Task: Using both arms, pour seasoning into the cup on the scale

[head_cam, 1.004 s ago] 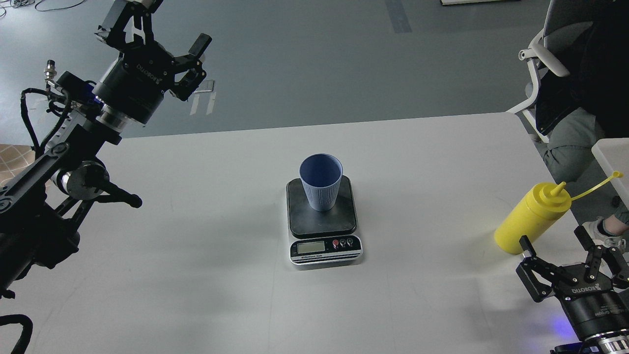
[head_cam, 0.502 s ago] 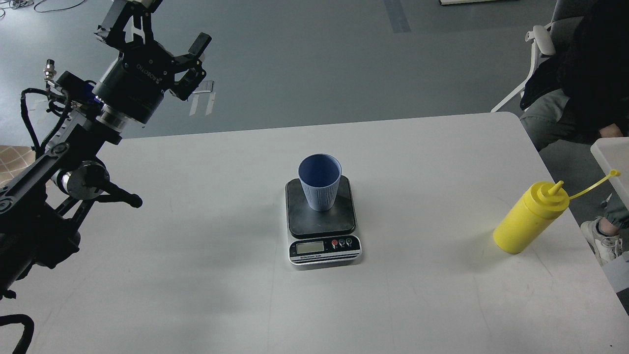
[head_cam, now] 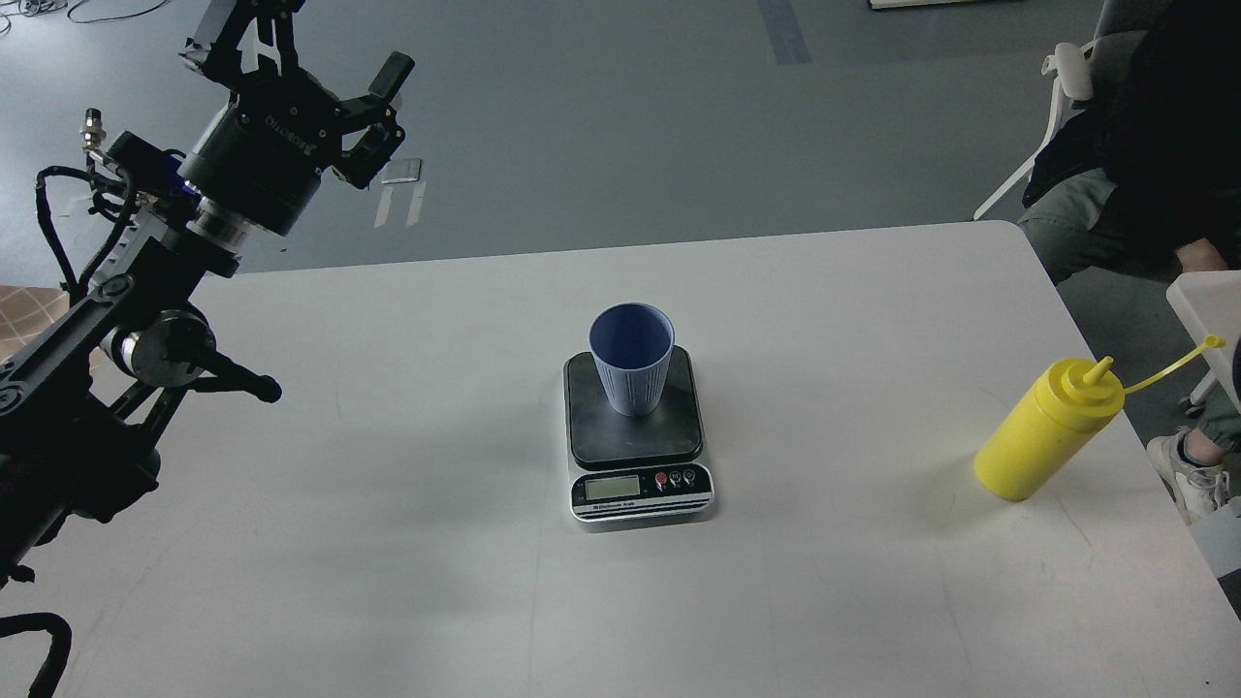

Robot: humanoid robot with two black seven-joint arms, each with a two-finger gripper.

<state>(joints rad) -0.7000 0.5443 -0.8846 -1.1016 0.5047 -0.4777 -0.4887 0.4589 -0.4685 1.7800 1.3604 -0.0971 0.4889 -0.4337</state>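
The light-blue ribbed cup stands upright on the dark platform of the scale at the middle of the white table. The yellow seasoning bottle stands upright near the table's right edge, its cap strap sticking out to the right. My left gripper is open and empty, raised high at the far left, beyond the table's back edge and far from the cup. My right gripper is out of view.
A white table carries everything. A seated person on a chair is at the back right, just off the table's corner. A white box edge shows at the right edge. Grey floor lies behind.
My right gripper, seen one second ago at the lower right below the bottle, has left the view. My left gripper has risen slightly. The person at the right has shifted.
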